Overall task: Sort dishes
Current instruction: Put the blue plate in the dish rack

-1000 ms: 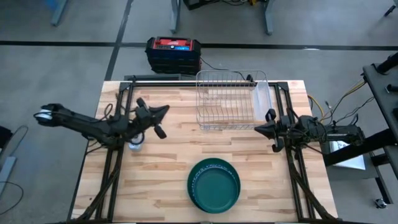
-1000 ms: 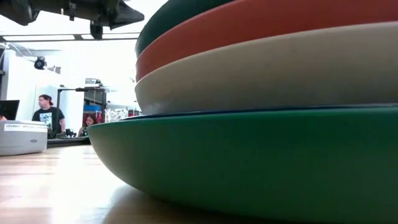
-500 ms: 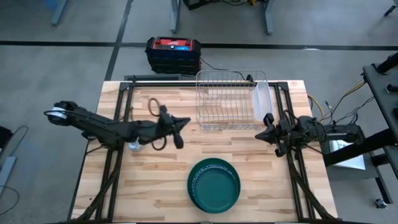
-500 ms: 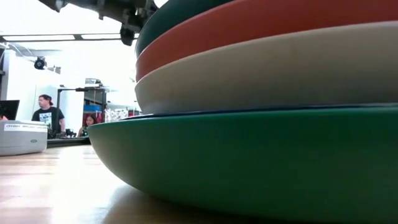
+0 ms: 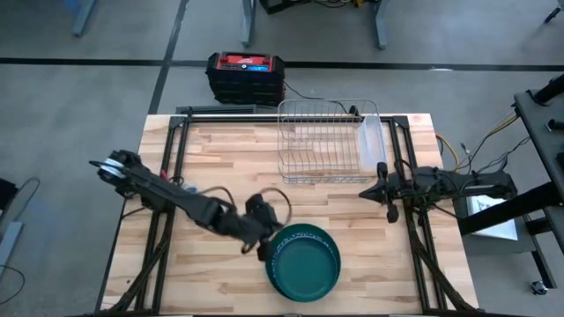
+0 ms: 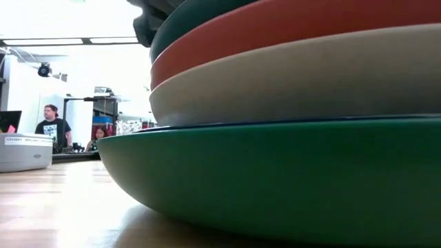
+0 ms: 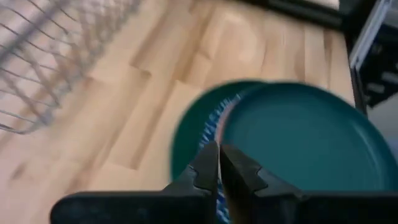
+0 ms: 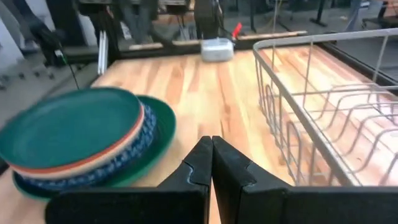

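From above, the dishes (image 5: 304,261) sit stacked at the table's (image 5: 220,150) near middle, with the left gripper (image 5: 264,249) at their left rim and the right gripper (image 5: 381,186) waiting beside the rack (image 5: 322,141). At table height, the stack shows green, white, orange and dark green layers (image 6: 289,103). The left wrist view shows its fingers (image 7: 205,165) pressed together, holding nothing, aimed at the stack's rim. The right wrist view shows that gripper (image 8: 211,152) likewise shut and empty. The approach seems under way; next the left fingers must open to take the top plate's (image 7: 298,134) edge.
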You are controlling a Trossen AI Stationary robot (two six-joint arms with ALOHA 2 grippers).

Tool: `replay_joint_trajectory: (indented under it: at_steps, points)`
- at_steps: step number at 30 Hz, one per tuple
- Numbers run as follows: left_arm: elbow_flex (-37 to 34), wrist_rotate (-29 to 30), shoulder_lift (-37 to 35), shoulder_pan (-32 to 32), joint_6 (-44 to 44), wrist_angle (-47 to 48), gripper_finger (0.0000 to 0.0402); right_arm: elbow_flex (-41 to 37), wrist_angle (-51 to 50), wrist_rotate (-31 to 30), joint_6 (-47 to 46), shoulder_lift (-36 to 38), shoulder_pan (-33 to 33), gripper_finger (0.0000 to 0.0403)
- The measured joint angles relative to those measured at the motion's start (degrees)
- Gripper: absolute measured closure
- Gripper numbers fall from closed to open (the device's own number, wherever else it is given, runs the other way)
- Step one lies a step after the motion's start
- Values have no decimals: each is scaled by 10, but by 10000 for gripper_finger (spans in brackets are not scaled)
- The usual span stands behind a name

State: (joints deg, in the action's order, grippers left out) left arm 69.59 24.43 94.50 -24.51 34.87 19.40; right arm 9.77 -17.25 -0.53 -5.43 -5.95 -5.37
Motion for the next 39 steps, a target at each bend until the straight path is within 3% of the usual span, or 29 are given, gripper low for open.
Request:
replay_joint_trajectory:
  at_steps: [5,10,13,21,25,39]
  points:
    - [99,6,80,-3,62,83,395,24,1,-5,18,-5,0,403]
    - [151,5,142,-1,123,135,395,20,13,-39,20,-5,0,403]
    - [178,9,159,3,169,166,393,18,16,-41,16,-6,0,403]
    - [231,67,179,4,186,176,364,17,11,-9,25,-6,0,403]
    - [236,94,180,7,235,188,343,15,-1,4,25,-6,0,403]
    - [236,111,180,10,237,210,247,-10,3,38,15,-5,0,403]
